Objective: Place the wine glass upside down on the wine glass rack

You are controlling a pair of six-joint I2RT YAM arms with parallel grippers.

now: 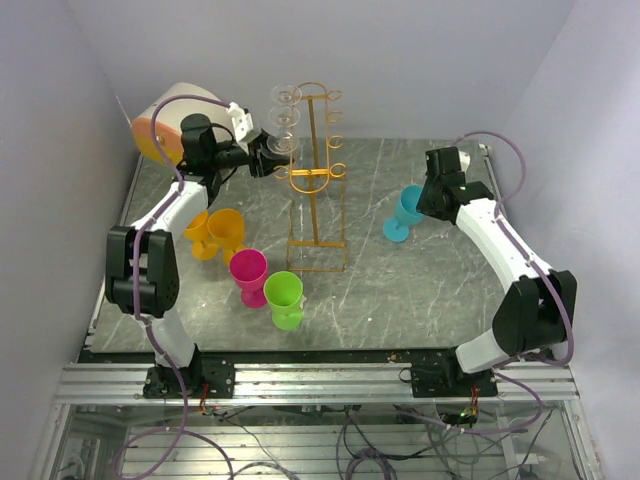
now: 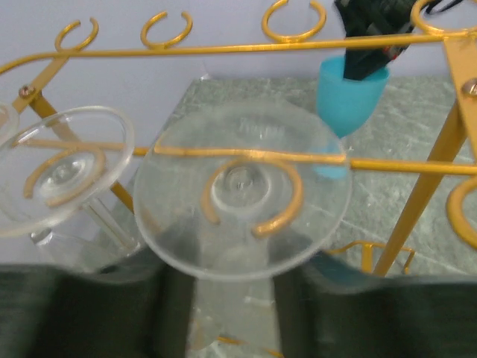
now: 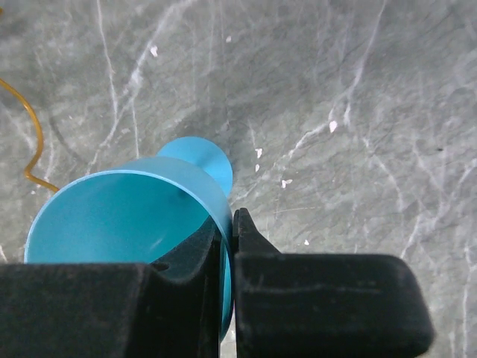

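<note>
The orange-gold wire rack (image 1: 316, 175) stands mid-table. My left gripper (image 1: 262, 157) is at its upper left side, opening around a clear wine glass (image 1: 281, 143) hanging upside down. In the left wrist view the glass's foot (image 2: 242, 195) lies on a ring hook of the rack (image 2: 223, 49), and its bowl sits between my fingers (image 2: 237, 291). Another clear glass (image 2: 63, 171) hangs on the hook beside it. My right gripper (image 1: 428, 192) is shut on the rim of a blue wine glass (image 1: 405, 212) that stands upright on the table. In the right wrist view one finger is inside the blue glass (image 3: 127, 216) and one outside, at the gripper (image 3: 229, 242).
Two orange glasses (image 1: 215, 232), a pink one (image 1: 248, 272) and a green one (image 1: 284, 298) stand left of the rack's base. A cream drum with an orange face (image 1: 165, 125) lies at the back left. White walls close in the table on three sides.
</note>
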